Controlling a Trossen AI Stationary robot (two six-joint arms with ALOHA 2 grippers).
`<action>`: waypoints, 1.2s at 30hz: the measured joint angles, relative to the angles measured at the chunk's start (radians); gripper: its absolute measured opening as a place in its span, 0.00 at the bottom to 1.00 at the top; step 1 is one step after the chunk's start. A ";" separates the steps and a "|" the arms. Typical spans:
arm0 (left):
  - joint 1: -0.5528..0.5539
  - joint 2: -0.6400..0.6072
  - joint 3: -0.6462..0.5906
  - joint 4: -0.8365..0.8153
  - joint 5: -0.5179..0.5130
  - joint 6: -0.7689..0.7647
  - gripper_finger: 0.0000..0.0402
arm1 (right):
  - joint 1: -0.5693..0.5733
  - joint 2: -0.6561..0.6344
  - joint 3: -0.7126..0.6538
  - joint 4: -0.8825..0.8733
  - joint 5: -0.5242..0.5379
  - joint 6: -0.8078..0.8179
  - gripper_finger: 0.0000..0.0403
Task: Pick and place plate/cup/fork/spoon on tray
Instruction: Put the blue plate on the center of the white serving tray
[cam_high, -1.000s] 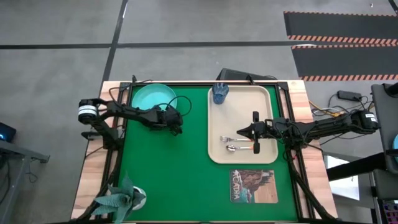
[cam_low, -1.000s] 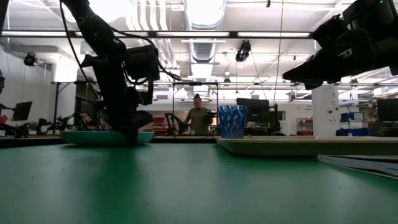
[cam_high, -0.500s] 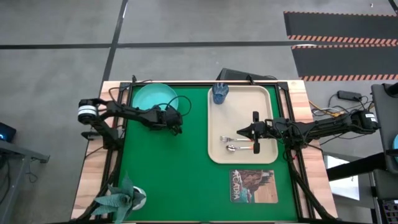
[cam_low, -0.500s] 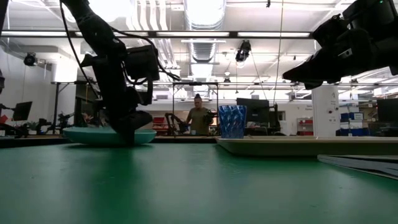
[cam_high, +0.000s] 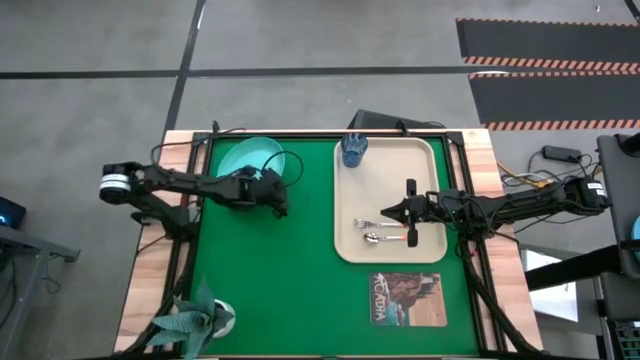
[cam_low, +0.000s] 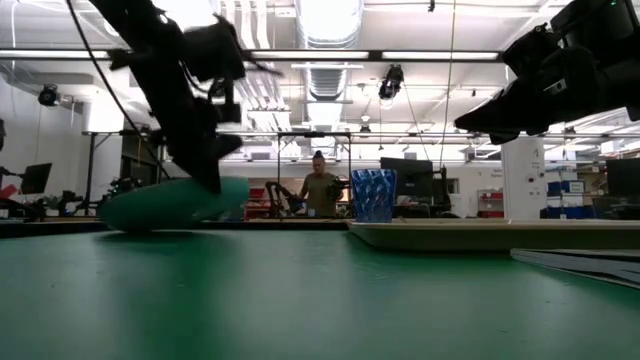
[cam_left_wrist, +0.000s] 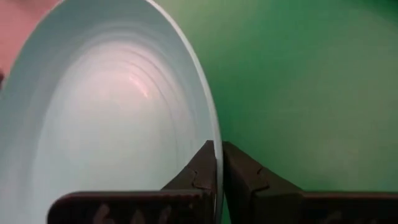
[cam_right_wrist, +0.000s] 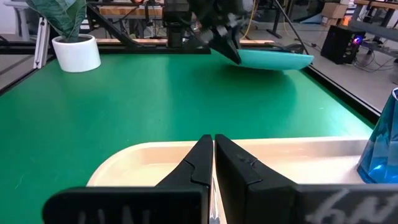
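A: From above, we see the left gripper clamped on the near rim of the round turquoise plate; the large beige rectangular tray lies well to its right.

B: At table height, we find the plate tilted, the pinched edge raised.

A: In the left wrist view, its fingers pinch that rim.

B: The right gripper hovers closed and empty over the tray, beside the red-handled fork and spoon; the small see-through blue cup stands beyond.
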 joint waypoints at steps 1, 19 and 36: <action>-0.014 -0.017 0.000 -0.001 -0.002 0.011 0.00 | 0.000 0.000 0.000 0.000 0.000 0.000 0.02; -0.280 -0.281 0.000 0.009 -0.127 0.095 0.00 | 0.000 0.000 -0.002 0.000 0.001 0.000 0.02; -0.493 -0.311 0.002 0.355 -0.180 0.443 0.00 | 0.000 0.001 -0.003 -0.034 0.010 -0.002 0.02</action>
